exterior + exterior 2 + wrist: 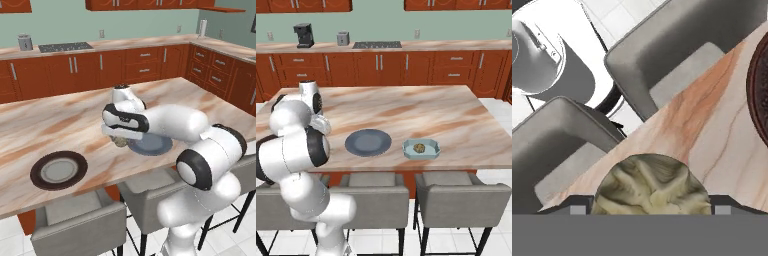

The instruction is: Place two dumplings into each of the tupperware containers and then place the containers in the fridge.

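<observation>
My gripper (pixel 120 140) is shut on a pale, pleated dumpling (pixel 120 142), low over the marble island just left of the round grey-blue plate (pixel 155 145). In the hand view this dumpling (pixel 649 187) fills the gap between the two fingertips of the gripper (pixel 649 210). One pale blue-teal tupperware container (pixel 421 149) sits near the island's front edge, right of the grey-blue plate (pixel 368 142), with one dumpling (pixel 419 148) inside it. The fridge is out of view.
A dark-rimmed round plate (pixel 59 170) lies at the island's front left. Grey chairs (pixel 80 220) stand along the near edge of the island (pixel 60 125). Reddish-brown cabinets (pixel 100 67) with a cooktop line the back wall.
</observation>
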Controlling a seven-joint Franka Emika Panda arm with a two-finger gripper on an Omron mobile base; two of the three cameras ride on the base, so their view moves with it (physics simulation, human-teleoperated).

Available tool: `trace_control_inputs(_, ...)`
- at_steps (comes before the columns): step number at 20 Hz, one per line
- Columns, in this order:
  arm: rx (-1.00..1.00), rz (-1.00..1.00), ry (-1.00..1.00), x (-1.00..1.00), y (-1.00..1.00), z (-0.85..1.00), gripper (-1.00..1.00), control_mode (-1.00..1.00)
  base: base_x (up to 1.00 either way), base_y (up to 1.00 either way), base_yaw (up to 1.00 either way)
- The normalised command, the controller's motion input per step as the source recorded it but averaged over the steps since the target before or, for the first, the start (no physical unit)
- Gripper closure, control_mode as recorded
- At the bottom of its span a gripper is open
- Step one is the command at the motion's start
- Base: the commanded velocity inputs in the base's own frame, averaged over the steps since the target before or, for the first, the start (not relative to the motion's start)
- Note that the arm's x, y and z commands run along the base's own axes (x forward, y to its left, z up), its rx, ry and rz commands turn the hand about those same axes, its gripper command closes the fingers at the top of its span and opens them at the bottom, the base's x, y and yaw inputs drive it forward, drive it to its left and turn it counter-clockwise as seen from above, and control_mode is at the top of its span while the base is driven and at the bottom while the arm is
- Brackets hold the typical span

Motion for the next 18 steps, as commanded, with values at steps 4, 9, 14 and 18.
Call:
trace_control_inputs(4,0.14,-0.3,-0.19,0.04,-1.0,-0.01,1.0,-1.0,0.0,0.0,0.0)
trace_control_inputs(9,0.1,-0.26,-0.2,0.0,-1.0,-0.09,1.0,-1.0,0.0,0.0,0.0)
trace_control_inputs(14,0.11,-0.24,-0.17,0.03,-1.0,-0.01,1.0,-1.0,0.0,0.0,0.0)
trace_control_inputs(18,0.01,-0.24,-0.07,0.25,-1.0,0.0,1.0,-1.0,0.0,0.0,0.0)
